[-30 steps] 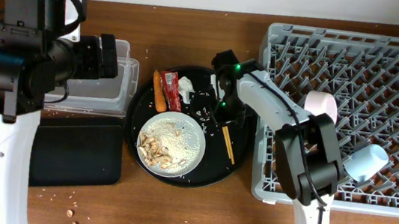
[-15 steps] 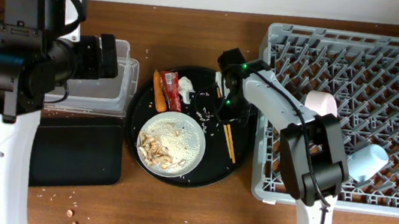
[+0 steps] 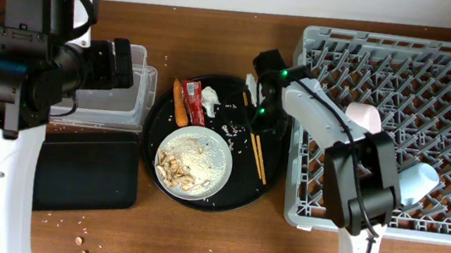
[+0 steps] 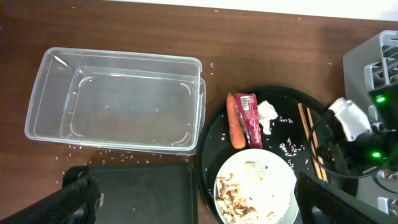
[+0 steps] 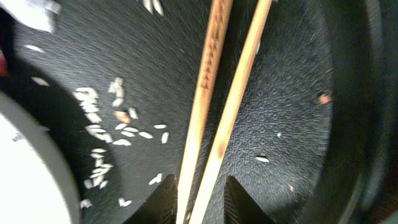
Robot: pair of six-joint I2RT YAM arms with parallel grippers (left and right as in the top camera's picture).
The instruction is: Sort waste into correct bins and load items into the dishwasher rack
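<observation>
The wooden chopsticks [image 3: 257,156] lie on the right side of the round black tray [image 3: 239,192]. My right gripper [image 3: 258,123] is down on their upper end. In the right wrist view its fingertips [image 5: 202,199] stand either side of both sticks [image 5: 217,112]. The pale plate [image 3: 195,162] holds beige scraps and rice. The carrot [image 3: 180,102], red wrapper [image 3: 193,102] and white tissue [image 3: 210,99] lie above the plate. My left gripper [image 3: 126,64] is open and empty, high over the clear tub [image 3: 112,109]. The black rectangular tray [image 3: 88,175] lies below the tub.
The grey dishwasher rack [image 3: 401,78] fills the right side. It holds a pale pink cup [image 3: 365,119] and a light-blue cup [image 3: 416,184]. Loose rice grains lie scattered on the round tray and on the table by the tub.
My right gripper has shifted slightly up and right along the tray's edge. The chopsticks have stayed where they were. The left arm has not moved.
</observation>
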